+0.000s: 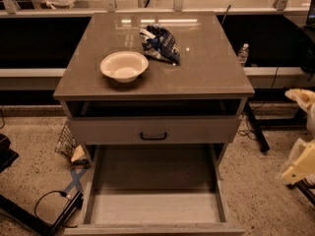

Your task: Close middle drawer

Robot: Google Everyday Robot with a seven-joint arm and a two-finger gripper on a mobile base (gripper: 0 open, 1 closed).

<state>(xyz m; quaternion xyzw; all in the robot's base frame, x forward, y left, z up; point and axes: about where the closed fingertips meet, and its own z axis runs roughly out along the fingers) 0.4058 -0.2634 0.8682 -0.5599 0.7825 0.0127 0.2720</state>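
The middle drawer (152, 205) is pulled far out toward the camera. Its long plain grey tray is bare, and its front lies along the bottom edge of the view, so its handle is hidden. Above it, the uppermost drawer (153, 130) with a small black handle (153, 136) is shut flush with the cabinet, below a dark open space under the top. The lowest drawer is hidden beneath the open tray. My gripper (298, 163), pale cream, is at the far right edge, well to the right of the cabinet and higher than the open drawer, touching nothing.
A white bowl (124, 66) and a dark blue snack bag (160, 44) sit on the cabinet top (206, 68). A water bottle (243, 54) stands behind at the right. Black cables and a stand leg (54, 208) lie on the floor at left, and a black leg (256, 127) at right.
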